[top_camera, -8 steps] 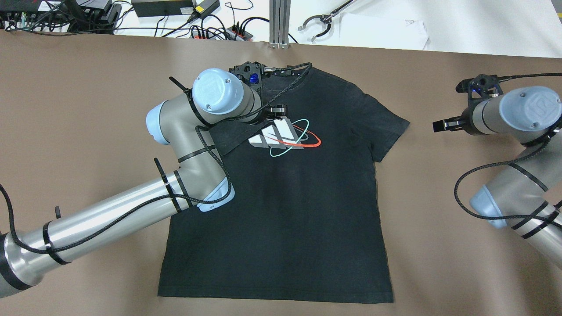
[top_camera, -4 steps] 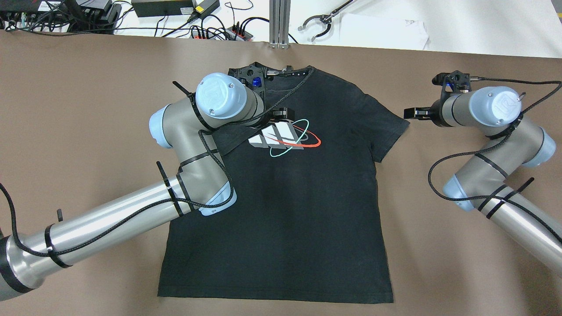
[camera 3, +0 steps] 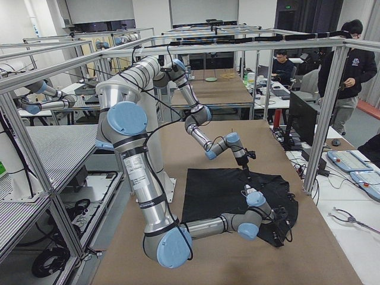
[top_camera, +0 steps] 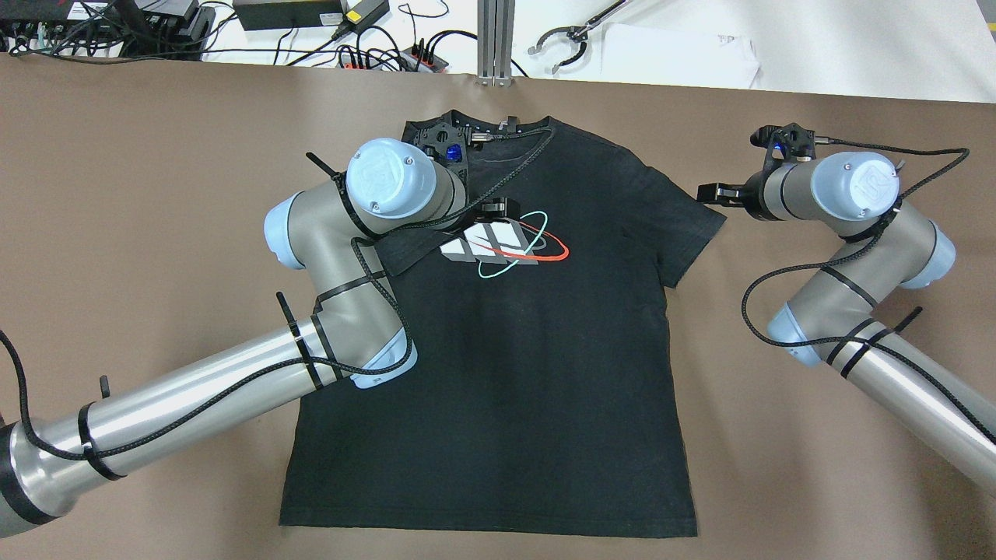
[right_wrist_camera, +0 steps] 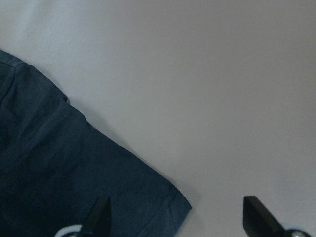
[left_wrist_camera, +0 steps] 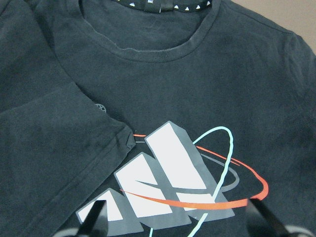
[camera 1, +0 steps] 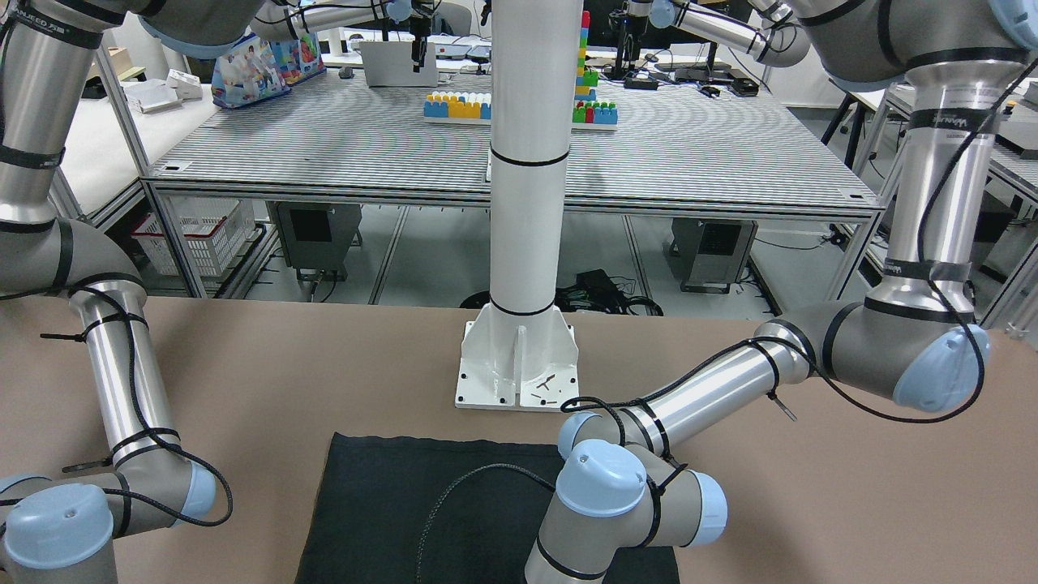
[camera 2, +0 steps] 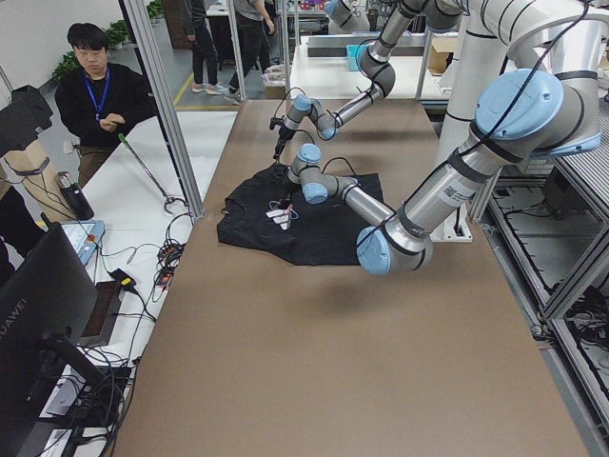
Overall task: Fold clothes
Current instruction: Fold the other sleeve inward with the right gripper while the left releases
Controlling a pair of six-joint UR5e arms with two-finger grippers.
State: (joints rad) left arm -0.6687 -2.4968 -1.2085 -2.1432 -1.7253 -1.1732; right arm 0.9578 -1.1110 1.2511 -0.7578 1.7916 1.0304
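Fingers [left_wrist_camera: 94, 219] of the left gripper [top_camera: 498, 208] are spread and empty above the printed chest of the black soft-fabric T-shirt [top_camera: 506, 389], which lies flat on the brown table [top_camera: 156, 155] (one sleeve [left_wrist_camera: 49, 148] folded inward). The right gripper [top_camera: 710, 192], its fingers [right_wrist_camera: 101, 215] likewise parted, hovers at the other sleeve's hem [right_wrist_camera: 148, 197].

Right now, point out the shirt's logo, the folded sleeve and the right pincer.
logo [top_camera: 490, 237]: overhead view, white bars.
folded sleeve [left_wrist_camera: 54, 148]: left wrist view, its middle.
right pincer [top_camera: 704, 192]: overhead view, between fingertips.

white pillar [camera 1: 527, 203] upright on brown table [camera 1: 243, 365] | toy bricks [camera 1: 459, 105] behind | person [camera 2: 95, 90] nearby
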